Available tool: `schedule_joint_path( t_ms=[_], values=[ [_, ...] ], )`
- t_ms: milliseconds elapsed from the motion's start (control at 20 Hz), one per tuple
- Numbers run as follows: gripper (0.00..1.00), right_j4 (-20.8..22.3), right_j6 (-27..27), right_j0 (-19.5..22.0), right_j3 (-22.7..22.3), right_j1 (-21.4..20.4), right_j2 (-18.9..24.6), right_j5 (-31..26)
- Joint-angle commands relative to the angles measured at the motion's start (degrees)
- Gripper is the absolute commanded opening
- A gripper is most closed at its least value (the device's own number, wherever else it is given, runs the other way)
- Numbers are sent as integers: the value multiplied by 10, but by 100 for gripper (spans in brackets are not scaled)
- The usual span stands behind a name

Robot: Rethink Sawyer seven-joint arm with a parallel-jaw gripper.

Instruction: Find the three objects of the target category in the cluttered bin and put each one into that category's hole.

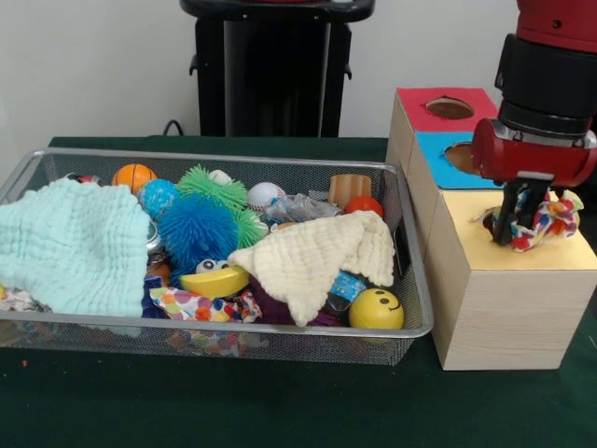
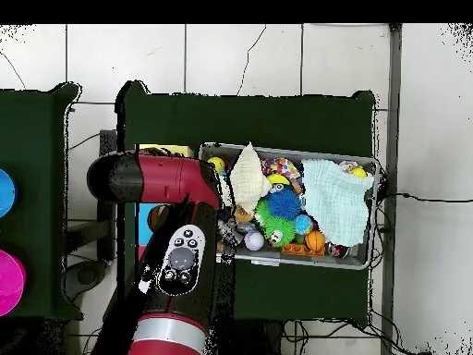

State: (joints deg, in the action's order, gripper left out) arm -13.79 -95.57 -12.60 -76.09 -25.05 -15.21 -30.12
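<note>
Yellow box top [image 1: 550, 257]: rope toy [image 1: 541, 222] between jaws.

We find the wire bin [image 1: 410, 280] packed nearly to its rim, with no bare floor showing. A pale blue cloth [image 1: 70, 245] covers its left third and a cream cloth [image 1: 317, 257] drapes part of the right half, each hiding what lies under it. The blue spiky ball [image 1: 194, 229] and green spiky ball [image 1: 216, 189] rise highest at the centre. Entry from above is open over the whole bin. Beside it, the wooden box row [image 1: 504, 308] stands just clear of the rim. We note the gripper [image 1: 518, 224] and a multicoloured cloth toy [image 1: 550, 219] occupying the yellow top [image 1: 522, 257]; the red top's hole [image 1: 450, 108] lies unobstructed.
</note>
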Motion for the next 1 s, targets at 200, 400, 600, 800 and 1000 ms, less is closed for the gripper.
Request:
schedule_joint_path(
  t_ms=[200, 400, 600, 800, 1000],
  values=[
    [0, -35, -161, 1, -107, 48, 38, -91],
    [0, -47, -161, 3, -105, 56, 43, -128],
    [0, -55, -161, 1, -110, 68, 47, -128],
    [0, -57, -155, -1, -111, 89, 50, -79],
    [0, -64, -135, 8, -122, 105, 67, -17]
  ],
)
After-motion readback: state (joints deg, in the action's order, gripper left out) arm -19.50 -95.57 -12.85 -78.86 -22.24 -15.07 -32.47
